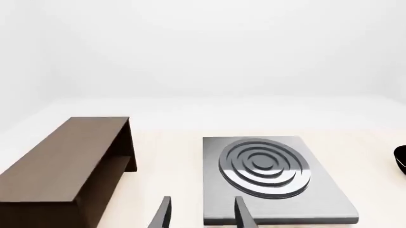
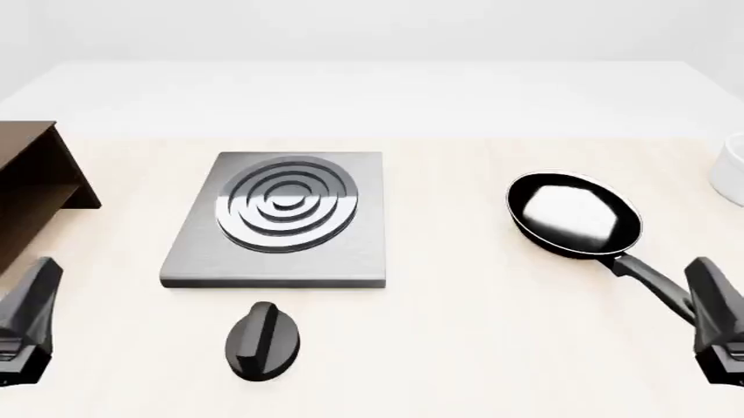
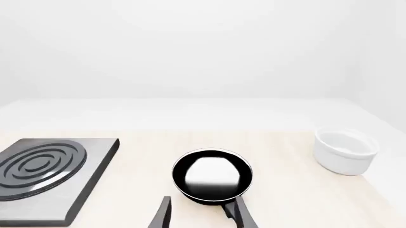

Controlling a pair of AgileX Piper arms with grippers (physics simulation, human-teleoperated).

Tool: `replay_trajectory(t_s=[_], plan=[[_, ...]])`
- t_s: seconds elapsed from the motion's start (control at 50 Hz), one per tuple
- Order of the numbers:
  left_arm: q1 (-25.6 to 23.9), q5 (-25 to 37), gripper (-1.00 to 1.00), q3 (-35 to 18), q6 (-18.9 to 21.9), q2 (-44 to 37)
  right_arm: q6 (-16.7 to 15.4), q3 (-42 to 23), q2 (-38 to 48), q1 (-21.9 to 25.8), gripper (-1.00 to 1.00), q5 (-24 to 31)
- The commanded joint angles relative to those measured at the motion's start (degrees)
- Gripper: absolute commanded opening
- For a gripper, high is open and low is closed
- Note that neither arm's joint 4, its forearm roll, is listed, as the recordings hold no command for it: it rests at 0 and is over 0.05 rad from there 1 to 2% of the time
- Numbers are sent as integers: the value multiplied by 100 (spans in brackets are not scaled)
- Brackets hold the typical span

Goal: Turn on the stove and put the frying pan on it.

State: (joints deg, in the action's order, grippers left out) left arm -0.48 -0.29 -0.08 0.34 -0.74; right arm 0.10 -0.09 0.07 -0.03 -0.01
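Stove (image 2: 198, 257): you have the flat grey plate lying on the table left of centre in the front view, its ring burner (image 2: 287, 203) set toward the far end of the plate.
Knob (image 2: 263, 340): the black teardrop knob lies on the table just in front of the stove's near edge, apart from the plate, narrow end pointing away from you.
Frying pan (image 2: 574, 214): it sits flat on the table well to the right of the stove, not on the burner. Its long handle (image 2: 651, 279) runs toward your right arm.
Left gripper (image 1: 201, 213): your fingers are spread with nothing between them. It hangs low at the near left, one fingertip reaching past the stove's near edge in the left wrist view.
Right gripper (image 3: 201, 213): also spread and holding nothing. In the right wrist view one finger (image 3: 244, 216) lines up with the pan handle, but you cannot tell whether it touches.
Shelf (image 2: 30, 196): the brown wooden shelf stands at the far left, beside the stove but apart from it.
Bowl (image 3: 345, 149): a small white bowl sits to the right of the pan, near the table's right edge.
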Motion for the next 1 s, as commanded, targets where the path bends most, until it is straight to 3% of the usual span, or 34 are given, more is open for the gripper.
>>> replay_trajectory(t_s=[0.02,0.04,0.06,0.08,0.12,0.14,0.18,0.3,0.34,0.38,0.46,0.54,0.64,0.74,0.8,0.86,0.92,1.0], plan=[[-234,-384,100,1,-82,-750,26,-16,25,-20,100,-2],[-334,488,100,-106,364,63,35,-17,18,-25,100,2],[-354,849,100,-389,364,72,39,-17,18,-27,100,2],[-354,855,100,-393,364,74,39,-17,18,-27,100,2],[-431,1575,100,-985,155,73,18,-17,17,-23,100,3],[-473,1723,100,-1128,282,72,11,-17,15,-21,100,3],[-565,2207,100,-1435,140,71,6,-17,16,-24,100,1],[-826,3356,100,-1938,323,58,82,-14,7,-43,100,-9],[-773,3438,100,-2000,391,-33,91,-13,6,-45,100,-13],[-1011,3569,100,-2183,213,-344,111,-11,7,-51,100,-19],[-1058,3968,100,-2605,357,-807,143,-9,7,-53,100,-31],[-1267,4258,100,-2962,109,-1131,160,-8,4,-59,100,-40],[-1845,4587,100,-3409,-95,-1663,209,-5,-1,-71,100,-57],[-2374,4836,100,-3664,-16,-2045,236,-4,-3,-78,100,-70],[-2468,4900,100,-3708,212,-2156,257,-4,-3,-82,100,-74],[-2848,4903,100,-3680,140,-2343,283,-3,-3,-88,100,-86],[-2821,4883,100,-3560,506,-2349,298,-3,-4,-92,100,-92],[-3005,4743,100,-3340,426,-2436,310,-3,-4,-93,100,-98]])
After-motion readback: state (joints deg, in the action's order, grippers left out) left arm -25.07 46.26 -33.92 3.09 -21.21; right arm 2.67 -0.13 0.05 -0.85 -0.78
